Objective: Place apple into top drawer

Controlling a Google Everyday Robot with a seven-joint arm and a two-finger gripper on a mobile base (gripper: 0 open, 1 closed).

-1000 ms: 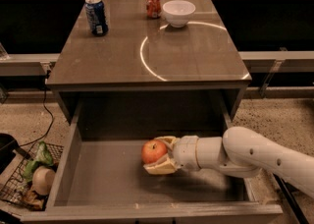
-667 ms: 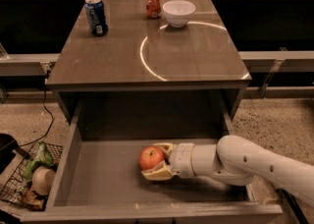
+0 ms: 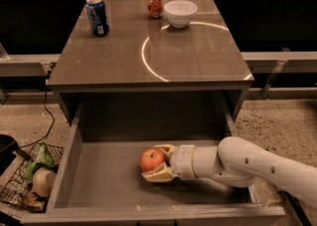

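Note:
The red-orange apple (image 3: 151, 159) is inside the open top drawer (image 3: 99, 185), low over its flat bottom near the middle. My gripper (image 3: 153, 162) reaches in from the right on a white arm. Its two tan fingers (image 3: 157, 174) sit on either side of the apple, opening around it. The drawer is pulled out fully from the grey-brown cabinet (image 3: 148, 51).
On the cabinet top stand a blue soda can (image 3: 97, 16), a red soda can (image 3: 155, 1) and a white bowl (image 3: 180, 12). A wire basket of items (image 3: 29, 180) sits on the floor to the left of the drawer. A black cable (image 3: 44, 121) runs nearby.
My gripper has moved a little left and down inside the drawer, carrying the apple with it. The cans and bowl have not moved.

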